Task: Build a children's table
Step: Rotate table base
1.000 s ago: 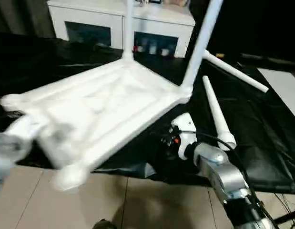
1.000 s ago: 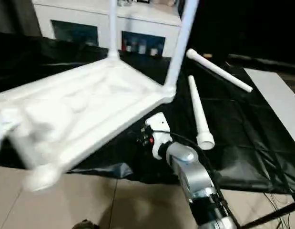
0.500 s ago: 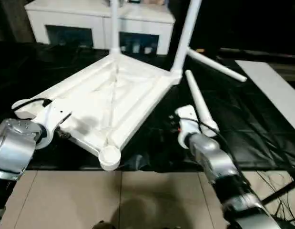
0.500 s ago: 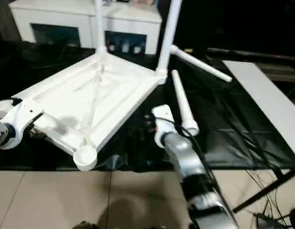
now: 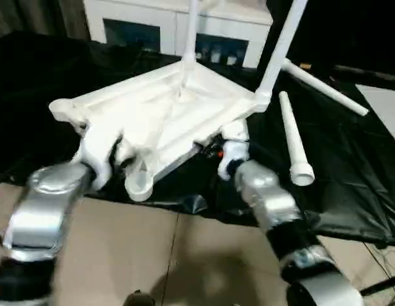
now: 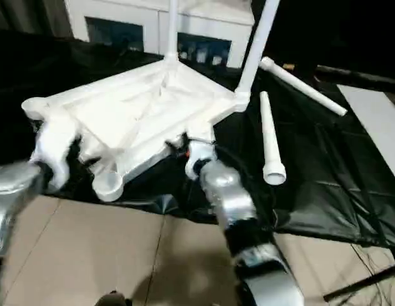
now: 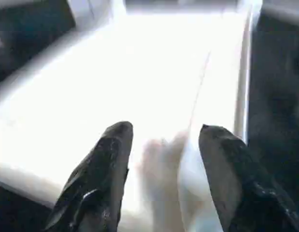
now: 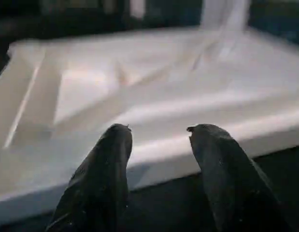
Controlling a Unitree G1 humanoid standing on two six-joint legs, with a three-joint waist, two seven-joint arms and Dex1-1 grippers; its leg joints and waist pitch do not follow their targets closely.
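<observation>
The upturned table top (image 5: 165, 118) sits centre frame, two legs (image 5: 280, 48) standing. The left gripper (image 7: 161, 140) and right gripper (image 8: 156, 133) stand apart at its near edge, seemingly gripping nothing.

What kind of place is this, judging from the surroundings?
Probably an indoor room set up for testing: a white cabinet with glass-fronted doors stands behind, a black sheet covers the work area, and the floor has pale tiles.

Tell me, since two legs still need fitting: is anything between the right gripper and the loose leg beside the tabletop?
Nothing visible. Bare black cloth separates the right gripper, at the tabletop edge, from the nearer loose leg.
</observation>
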